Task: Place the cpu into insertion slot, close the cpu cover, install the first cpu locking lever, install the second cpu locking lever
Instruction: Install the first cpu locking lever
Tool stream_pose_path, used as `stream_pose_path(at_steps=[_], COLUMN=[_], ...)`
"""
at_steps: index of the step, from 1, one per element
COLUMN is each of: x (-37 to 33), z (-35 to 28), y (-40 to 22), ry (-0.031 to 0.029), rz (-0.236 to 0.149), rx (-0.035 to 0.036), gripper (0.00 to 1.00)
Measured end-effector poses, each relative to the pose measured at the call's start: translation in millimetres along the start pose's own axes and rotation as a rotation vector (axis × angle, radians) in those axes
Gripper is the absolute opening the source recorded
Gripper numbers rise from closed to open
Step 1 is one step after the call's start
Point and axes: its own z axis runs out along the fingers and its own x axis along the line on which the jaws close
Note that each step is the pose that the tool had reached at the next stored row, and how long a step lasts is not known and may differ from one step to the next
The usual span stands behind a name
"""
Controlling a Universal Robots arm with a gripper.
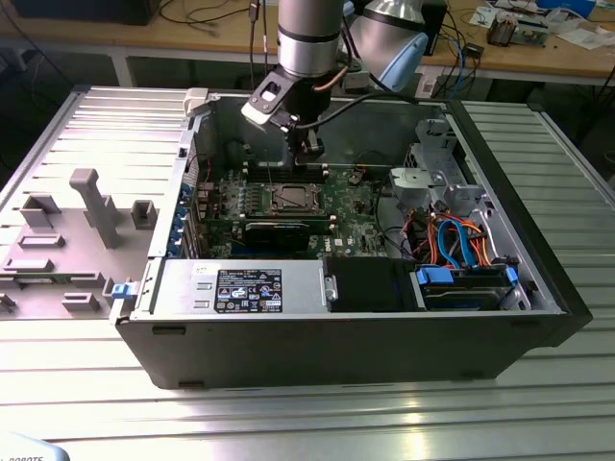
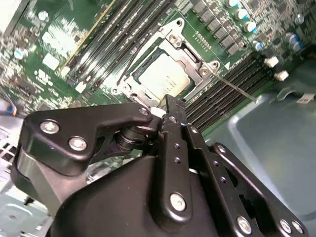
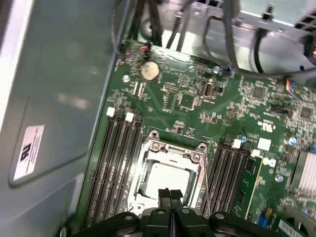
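On the ribbed metal table (image 1: 288, 423), inside an open black computer case (image 1: 336, 351), the black gripper (image 3: 170, 193) hovered clenched and empty above the small grey square cpu (image 3: 165, 178), seated in the silver-rimmed insertion slot (image 1: 291, 199) beneath the thin silver cpu cover (image 3: 173, 154).

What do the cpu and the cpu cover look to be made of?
The cpu: probably metal, with a dull matte grey face and a soft sheen. The cpu cover: likely stamped steel, bright silver, glinting at its edges around the chip.
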Motion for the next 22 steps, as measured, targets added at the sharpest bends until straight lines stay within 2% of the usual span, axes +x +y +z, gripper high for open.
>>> stream_pose_path(at_steps=[2,4,7,10,16,22], x=[0.0,0.0,0.0,0.2,1.5,1.4], z=[0.0,0.0,0.0,0.0,0.0,0.0], y=[0.0,0.0,0.0,-0.5,-4.7,-4.8], ry=[-0.0005,-0.0008,-0.0017,-0.002,-0.0023,-0.0033], rz=[-0.061,-0.101,-0.202,-0.241,-0.269,-0.392], rx=[0.0,0.0,0.0,0.0,0.0,0.0001], gripper=[0.11,0.11,0.11,0.11,0.11,0.11])
